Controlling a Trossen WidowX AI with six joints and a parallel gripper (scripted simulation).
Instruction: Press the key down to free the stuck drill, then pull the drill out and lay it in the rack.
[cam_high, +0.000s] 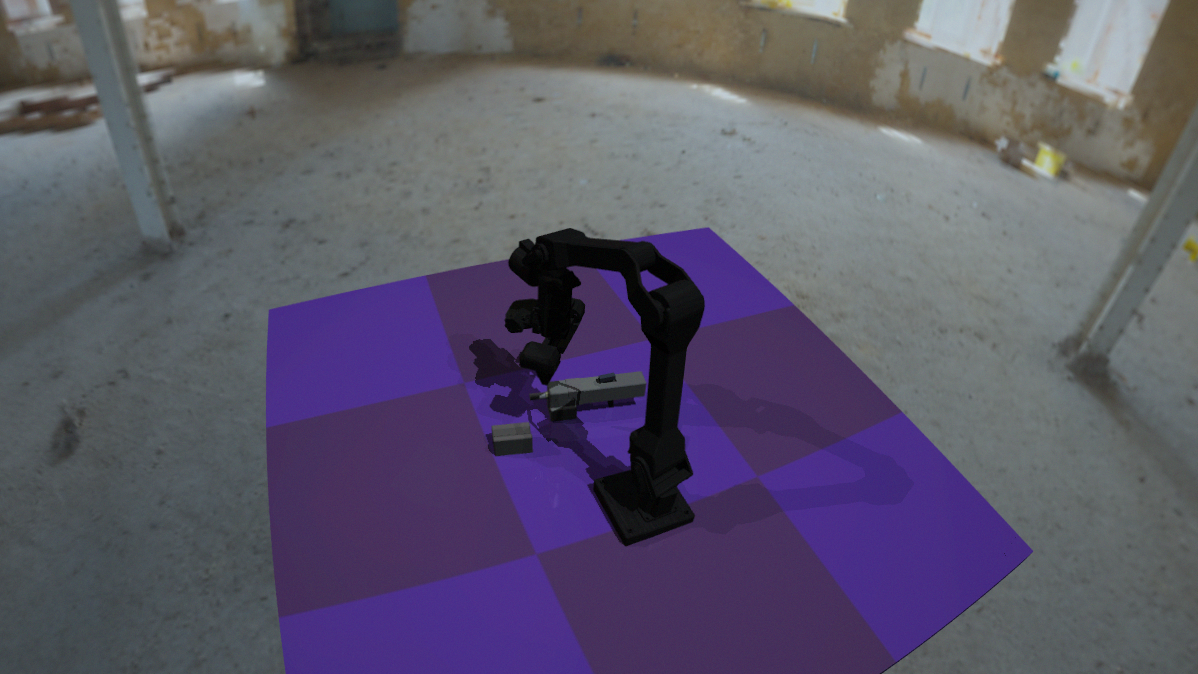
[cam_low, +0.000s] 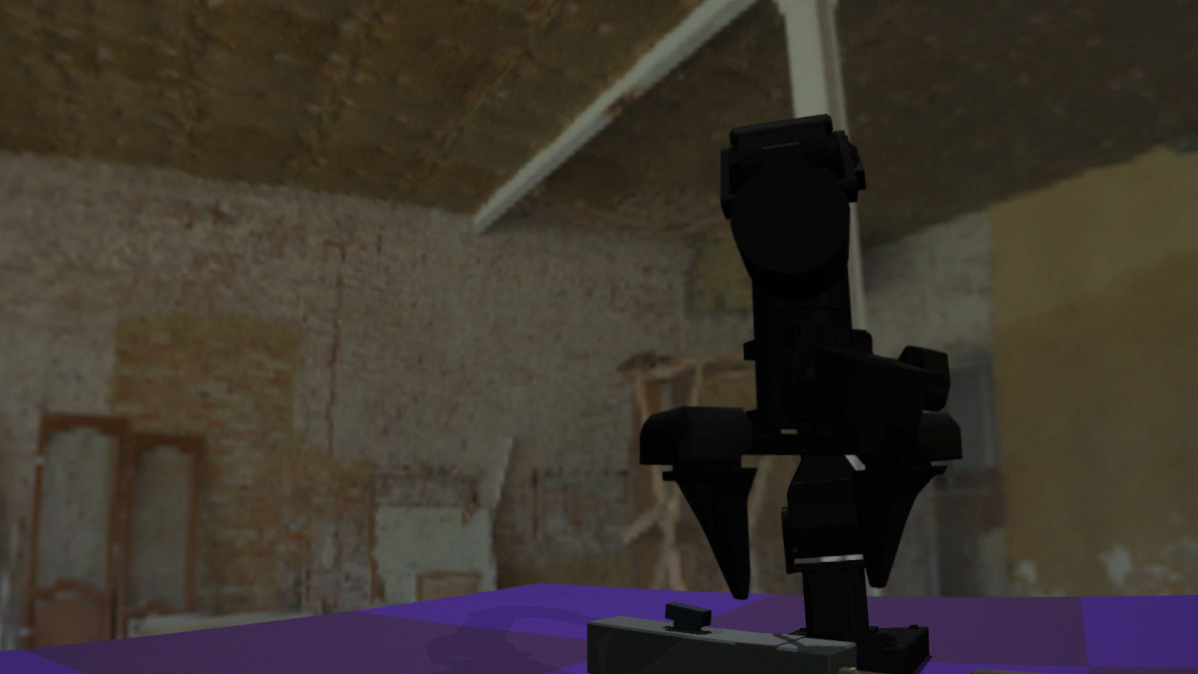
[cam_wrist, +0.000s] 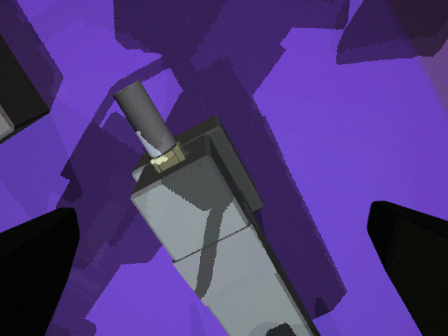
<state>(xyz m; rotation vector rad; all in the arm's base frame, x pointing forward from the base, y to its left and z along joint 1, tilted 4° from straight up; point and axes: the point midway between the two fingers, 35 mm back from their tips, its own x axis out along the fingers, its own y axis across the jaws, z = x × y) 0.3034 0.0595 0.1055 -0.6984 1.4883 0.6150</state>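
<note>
1. Far left, seen from above: the grooved rack (cam_high: 511, 440) (cam_low: 1005, 672) (cam_wrist: 6, 125) sits on the purple checkered mat (cam_high: 376, 502) (cam_low: 963, 620) (cam_wrist: 350, 150), outside my jaws and apart from them. The wrist view catches only its corner at the left edge; the exterior view, a sliver at the bottom.

2. Next, the drill (cam_high: 537, 395) (cam_wrist: 147, 120), a grey cylinder, juts from the end of its housing, ahead of my jaws in the wrist view. A yellowish collar (cam_low: 849, 670) (cam_wrist: 168, 158) rings it where it meets the housing. It is not in the rack.

3. Center: my gripper (cam_high: 553, 366) (cam_low: 809, 591) (cam_wrist: 227, 219) hangs above the work with its jaws spread wide, pinching nothing. In the wrist view, one black finger shows on each side of the housing.

4. Below and between the jaws in the wrist view, the long grey housing (cam_high: 615, 388) (cam_low: 720, 649) (cam_wrist: 215, 240) runs at a slant. A low support block (cam_high: 562, 410) (cam_wrist: 235, 170) shows beneath its drill end.

5. Farther right from above, the dark key (cam_high: 604, 378) (cam_low: 688, 616) (cam_wrist: 282, 330) stands clear of my jaws, its head just above the housing's top.

6. At right, my arm's black base plate (cam_high: 628, 532) (cam_low: 917, 641) rests on the mat, well apart from the jaws.
</note>
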